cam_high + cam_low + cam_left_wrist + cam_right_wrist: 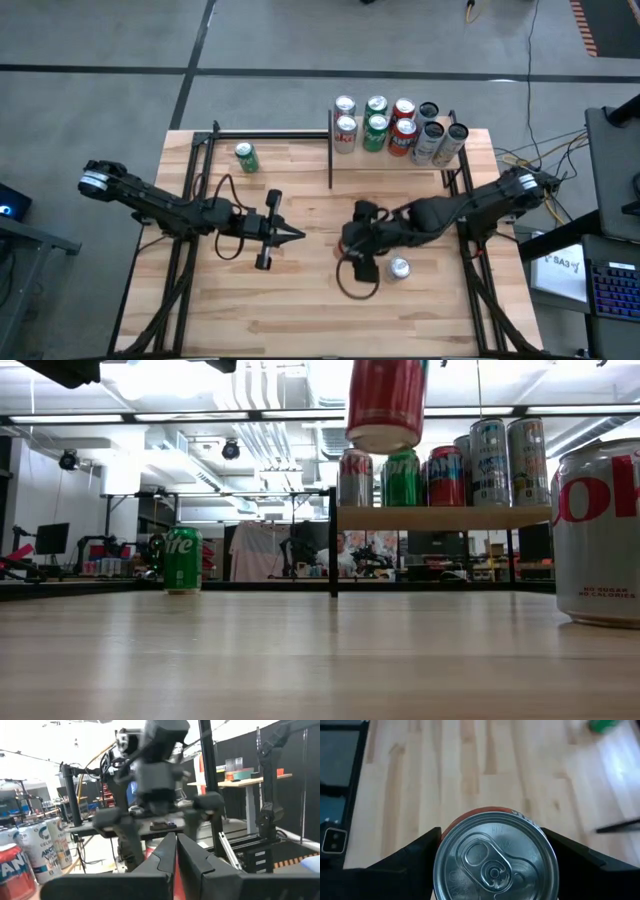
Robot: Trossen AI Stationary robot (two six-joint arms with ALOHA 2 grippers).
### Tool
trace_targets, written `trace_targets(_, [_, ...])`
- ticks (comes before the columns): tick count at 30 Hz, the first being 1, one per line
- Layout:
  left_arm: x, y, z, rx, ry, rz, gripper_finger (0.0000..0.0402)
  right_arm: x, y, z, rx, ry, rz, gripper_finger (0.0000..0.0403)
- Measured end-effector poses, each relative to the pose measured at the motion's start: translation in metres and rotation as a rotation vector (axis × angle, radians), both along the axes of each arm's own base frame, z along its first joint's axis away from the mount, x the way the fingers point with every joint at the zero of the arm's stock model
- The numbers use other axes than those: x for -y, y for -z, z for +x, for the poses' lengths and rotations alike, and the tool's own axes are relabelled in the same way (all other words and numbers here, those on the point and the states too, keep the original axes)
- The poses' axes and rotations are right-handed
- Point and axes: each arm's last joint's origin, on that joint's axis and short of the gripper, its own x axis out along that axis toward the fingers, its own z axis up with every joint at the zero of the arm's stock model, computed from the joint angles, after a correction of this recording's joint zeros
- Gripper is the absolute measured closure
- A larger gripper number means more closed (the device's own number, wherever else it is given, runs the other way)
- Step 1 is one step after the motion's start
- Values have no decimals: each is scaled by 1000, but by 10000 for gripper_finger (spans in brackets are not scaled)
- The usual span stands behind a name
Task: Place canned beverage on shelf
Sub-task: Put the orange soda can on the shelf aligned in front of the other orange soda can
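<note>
**Red can held in the air, clear of the counter**

We are seeing the right hand [492, 865] gripping a red can [495, 857] by its sides, one dark finger [405, 862] on each flank, the silver lid and pull tab facing the wrist camera. In the low view the red can [386, 405] is hanging upright above the counter [300, 660], its top cut off by the frame edge and the hand itself out of sight there. From above, the right hand [362, 248] is sitting near the counter's middle, and the arm is hiding most of the can.

The shelf [445, 517] is standing at the far right part of the counter, carried by thin black posts. It is holding a row of cans [398, 125], silver, green, red and pale ones; we are counting roughly eight from above, though the back ones are partly masking each other. The held can is well short of the shelf, on the near side of it.

A silver can [399, 268] is standing on the counter just beside the right hand; in the low view it is cropped by the right edge. A green can [246, 157] is standing alone at the far left.

The left hand [290, 234] is hovering left of centre, fingers pressed together, holding nothing.
</note>
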Motion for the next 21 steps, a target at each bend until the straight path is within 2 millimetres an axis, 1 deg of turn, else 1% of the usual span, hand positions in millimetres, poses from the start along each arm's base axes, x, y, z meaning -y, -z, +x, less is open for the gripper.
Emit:
trace_targets(3, [0,1,1,1,-7,25,402,17,-12,-12,3,66,2,119])
trace_targets(7, [-3,1,1,7,-26,60,402,39,-28,-32,7,226,-23,119])
trace_targets(9, [-6,1,2,5,-41,86,402,47,-33,-44,1,303,-28,119])
trace_targets(12, [-13,3,4,-12,-73,111,402,54,-39,-62,-33,383,-26,119])
trace_targets(14, [-20,4,5,-18,-103,122,402,56,-41,-71,-54,403,-21,119])
trace_targets(18, [-35,5,8,-22,-168,179,402,59,-40,-81,-40,446,16,119])
trace_targets(21, [-46,5,9,-30,-194,192,402,60,-34,-84,-46,496,28,119])
